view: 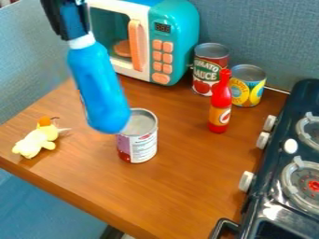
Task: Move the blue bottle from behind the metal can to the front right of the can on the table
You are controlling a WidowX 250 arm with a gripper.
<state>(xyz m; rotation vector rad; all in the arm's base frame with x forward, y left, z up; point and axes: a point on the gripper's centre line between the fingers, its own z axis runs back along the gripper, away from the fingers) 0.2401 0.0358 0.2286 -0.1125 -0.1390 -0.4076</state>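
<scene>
The nearest of three cans we see on the counter (181, 191), a yellow toy (36, 141) at its nine o'clock; at eleven, our claw (74, 33) is closed around the blue bottle's (100, 88) top; farther, a red bottle (220, 105) at two, the microwave (176, 42) at twelve.

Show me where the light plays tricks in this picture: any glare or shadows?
Camera view: pale glare on the glossy black toy stove, towards its front corner; camera view: soft shadow on the brown wooden table by the pale yellow plush toy; camera view: no harsh glare on the smooth blue bottle held by the black two-finger gripper.
</scene>
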